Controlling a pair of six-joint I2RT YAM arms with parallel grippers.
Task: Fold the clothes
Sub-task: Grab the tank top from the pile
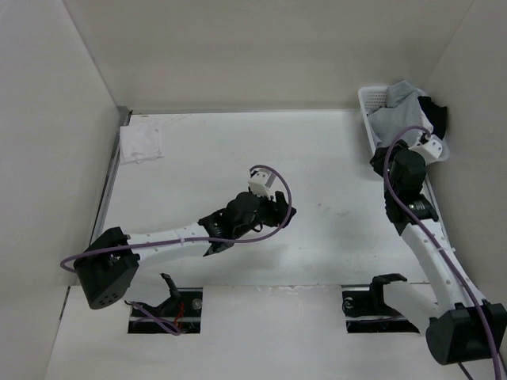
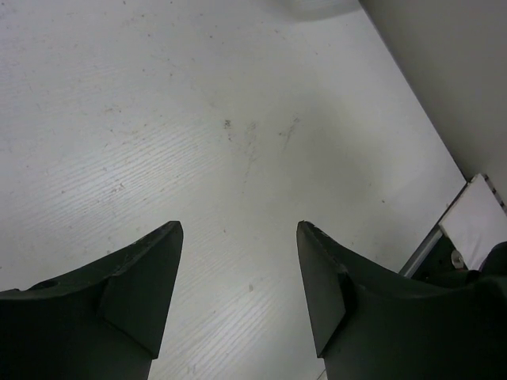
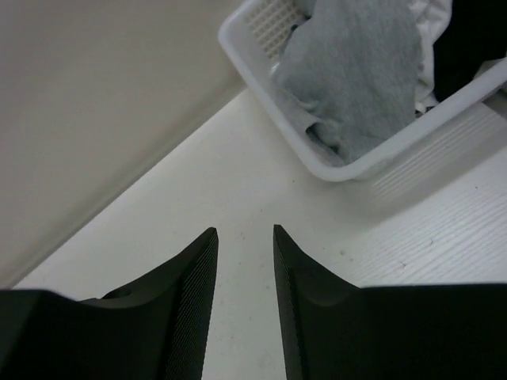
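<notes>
The clothes, a heather-grey knit garment (image 1: 394, 111), lie bunched in a white basket (image 1: 366, 99) at the table's back right corner. In the right wrist view the grey garment (image 3: 356, 71) lies inside the basket rim (image 3: 380, 154). My right gripper (image 3: 245, 231) hovers over bare table just short of the basket, its jaws partly open with nothing between them; from above, the right gripper (image 1: 382, 154) is at the basket's near end. My left gripper (image 2: 239, 229) stands partly open over the table's middle, empty; the top view shows the left gripper (image 1: 273, 210) far from the basket.
A black garment (image 1: 434, 115) and a white one (image 3: 432, 24) share the basket. A small white cloth (image 1: 142, 142) lies at the back left corner. Walls close the table at the back, left and right.
</notes>
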